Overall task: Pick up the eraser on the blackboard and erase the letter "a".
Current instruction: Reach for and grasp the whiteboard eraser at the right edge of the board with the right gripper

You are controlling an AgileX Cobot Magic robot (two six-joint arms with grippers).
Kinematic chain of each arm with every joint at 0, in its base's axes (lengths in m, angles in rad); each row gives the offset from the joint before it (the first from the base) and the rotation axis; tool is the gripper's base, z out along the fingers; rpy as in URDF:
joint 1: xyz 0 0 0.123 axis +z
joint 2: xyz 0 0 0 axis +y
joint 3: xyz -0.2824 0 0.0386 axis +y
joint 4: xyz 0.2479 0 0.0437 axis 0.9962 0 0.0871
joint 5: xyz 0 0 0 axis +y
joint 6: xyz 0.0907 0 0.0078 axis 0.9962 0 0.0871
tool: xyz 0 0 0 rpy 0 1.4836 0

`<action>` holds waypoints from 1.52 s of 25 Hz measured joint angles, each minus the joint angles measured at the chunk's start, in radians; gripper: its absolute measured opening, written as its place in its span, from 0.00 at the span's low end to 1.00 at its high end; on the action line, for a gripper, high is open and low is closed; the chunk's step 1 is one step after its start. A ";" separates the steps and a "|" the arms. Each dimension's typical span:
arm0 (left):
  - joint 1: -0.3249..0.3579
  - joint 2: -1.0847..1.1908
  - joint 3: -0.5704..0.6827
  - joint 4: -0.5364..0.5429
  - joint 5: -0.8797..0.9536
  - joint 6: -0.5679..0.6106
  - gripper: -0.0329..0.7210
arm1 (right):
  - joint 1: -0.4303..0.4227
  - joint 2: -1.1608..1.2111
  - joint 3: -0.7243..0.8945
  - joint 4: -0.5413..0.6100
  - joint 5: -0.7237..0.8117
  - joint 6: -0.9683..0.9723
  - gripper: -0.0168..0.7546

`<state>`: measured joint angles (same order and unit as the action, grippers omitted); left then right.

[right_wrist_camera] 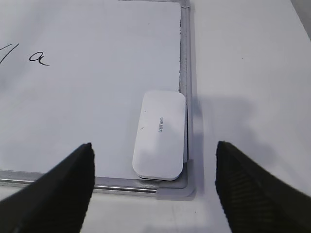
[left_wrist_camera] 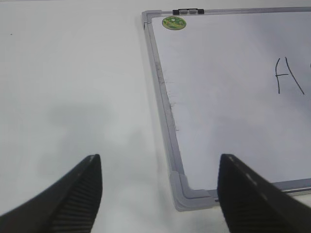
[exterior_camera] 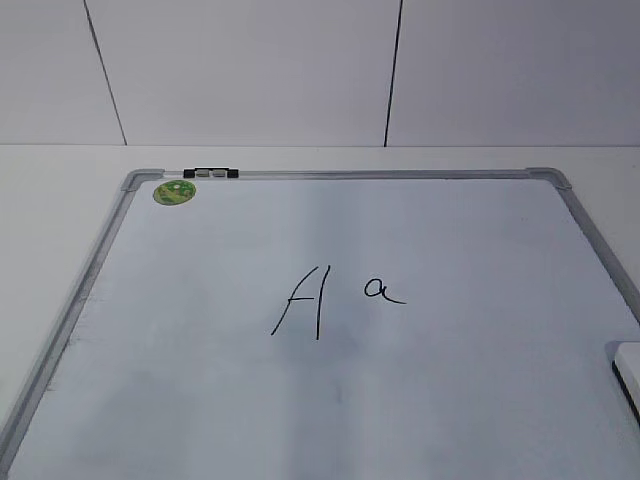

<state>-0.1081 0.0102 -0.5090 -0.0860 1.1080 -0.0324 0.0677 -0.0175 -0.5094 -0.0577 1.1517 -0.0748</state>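
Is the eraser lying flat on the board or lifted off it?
Lying flat. The eraser rests logo-side up on the blackboard, in its corner beside the frame; the right gripper is open and apart from it.

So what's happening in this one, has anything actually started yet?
Nothing is being handled yet. The eraser lies flat in a near corner of the blackboard, against the frame, and the right end effector hovers open just short of it. The left end effector is open too, hovering over the board's other near corner and holding nothing. The letter "a" is intact beside the capital "A", and a green magnet sits in a far corner.
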 joint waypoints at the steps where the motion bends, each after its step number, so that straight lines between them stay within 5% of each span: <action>1: 0.000 0.000 0.000 0.000 0.000 0.000 0.78 | 0.000 0.000 0.000 0.000 0.000 0.000 0.79; 38: 0.000 0.000 0.000 0.000 0.000 0.000 0.77 | 0.000 0.000 0.000 -0.006 -0.004 0.000 0.79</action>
<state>-0.1081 0.0102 -0.5090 -0.0860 1.1080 -0.0324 0.0677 -0.0175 -0.5094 -0.0639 1.1477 -0.0748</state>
